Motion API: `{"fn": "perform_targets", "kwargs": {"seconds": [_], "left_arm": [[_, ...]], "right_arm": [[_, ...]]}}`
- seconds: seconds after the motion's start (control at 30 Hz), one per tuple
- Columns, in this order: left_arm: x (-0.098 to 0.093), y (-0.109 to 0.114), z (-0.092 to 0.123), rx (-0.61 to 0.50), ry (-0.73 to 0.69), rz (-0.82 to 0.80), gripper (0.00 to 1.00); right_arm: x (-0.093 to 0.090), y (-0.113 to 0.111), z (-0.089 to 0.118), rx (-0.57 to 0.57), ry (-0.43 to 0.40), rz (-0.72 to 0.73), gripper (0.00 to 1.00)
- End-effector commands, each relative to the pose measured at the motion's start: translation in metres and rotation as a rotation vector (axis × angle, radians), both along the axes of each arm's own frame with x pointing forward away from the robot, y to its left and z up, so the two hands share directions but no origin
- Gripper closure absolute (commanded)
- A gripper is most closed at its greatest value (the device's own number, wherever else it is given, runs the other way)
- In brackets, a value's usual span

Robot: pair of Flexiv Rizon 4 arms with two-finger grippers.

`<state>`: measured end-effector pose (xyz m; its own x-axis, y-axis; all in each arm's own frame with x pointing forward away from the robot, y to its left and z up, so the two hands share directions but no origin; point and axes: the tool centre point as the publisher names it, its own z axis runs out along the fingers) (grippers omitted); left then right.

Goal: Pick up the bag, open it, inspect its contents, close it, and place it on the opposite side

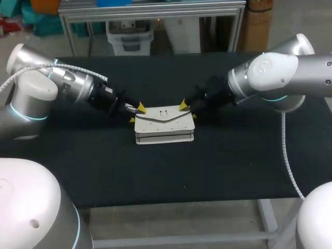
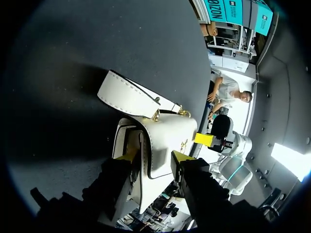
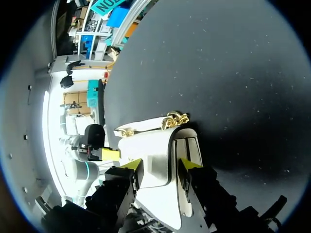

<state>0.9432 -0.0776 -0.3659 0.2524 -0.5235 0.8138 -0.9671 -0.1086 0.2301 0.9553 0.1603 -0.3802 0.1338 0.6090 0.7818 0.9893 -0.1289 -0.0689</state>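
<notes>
While the bag [image 1: 164,123] sits in the middle of the desk [image 1: 233,161] with its flap shut, we have a hand at each end. Our left hand [image 1: 136,114] straddles one end, fingers part-spread and pressing front and back, as the wrist view shows. Our right hand [image 1: 188,110] clamps the other end the same way. We judge it early days: the grasp looks made, the bag is not yet lifted, and opening, looking inside, closing and setting it on the far side all remain.
</notes>
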Motion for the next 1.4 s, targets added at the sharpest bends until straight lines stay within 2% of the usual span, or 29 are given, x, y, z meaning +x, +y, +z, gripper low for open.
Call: {"fn": "perform_targets", "kwargs": {"seconds": [0.03, 0.27, 0.4, 0.47, 0.67, 0.77, 0.8, 0.9, 0.97, 1.0, 1.2, 1.4], "left_arm": [[-0.009, -0.002, 0.003, 0.010, -0.009, 0.015, 0.58], [-0.011, -0.004, 0.004, 0.013, -0.008, 0.011, 0.56], [-0.012, -0.007, 0.003, 0.031, 0.006, 0.003, 0.45], [-0.012, -0.007, 0.003, 0.032, 0.015, 0.009, 0.48], [-0.018, -0.001, 0.004, 0.024, 0.026, 0.044, 0.48], [-0.023, 0.003, 0.005, 0.024, 0.034, 0.062, 0.41], [-0.025, 0.005, 0.005, 0.020, 0.037, 0.072, 0.35], [-0.027, 0.009, 0.004, 0.013, 0.050, 0.096, 0.35], [-0.027, 0.010, 0.005, 0.000, 0.050, 0.084, 0.40], [-0.027, 0.007, 0.005, -0.004, 0.051, 0.066, 0.44], [-0.027, -0.002, 0.007, -0.001, 0.054, 0.029, 0.50], [-0.022, -0.012, 0.005, 0.013, 0.057, -0.004, 0.49]], "right_arm": [[-0.004, -0.001, 0.001, 0.004, -0.007, -0.005, 0.54], [-0.006, -0.001, 0.003, 0.009, -0.016, -0.005, 0.55], [-0.008, -0.001, 0.002, 0.009, -0.014, -0.006, 0.54], [-0.009, -0.002, 0.001, 0.009, -0.013, -0.009, 0.54], [-0.010, -0.005, 0.001, 0.008, -0.013, -0.022, 0.53], [-0.011, -0.006, 0.002, 0.009, -0.016, -0.028, 0.51], [-0.011, -0.006, 0.002, 0.009, -0.017, -0.031, 0.51], [-0.011, -0.007, 0.002, 0.010, -0.020, -0.035, 0.52], [-0.011, -0.007, 0.002, 0.011, -0.021, -0.038, 0.52], [-0.011, -0.007, 0.003, 0.012, -0.022, -0.038, 0.52], [-0.012, -0.005, 0.007, 0.016, -0.032, -0.036, 0.52], [-0.014, -0.002, 0.011, 0.027, -0.045, -0.020, 0.54]]}}
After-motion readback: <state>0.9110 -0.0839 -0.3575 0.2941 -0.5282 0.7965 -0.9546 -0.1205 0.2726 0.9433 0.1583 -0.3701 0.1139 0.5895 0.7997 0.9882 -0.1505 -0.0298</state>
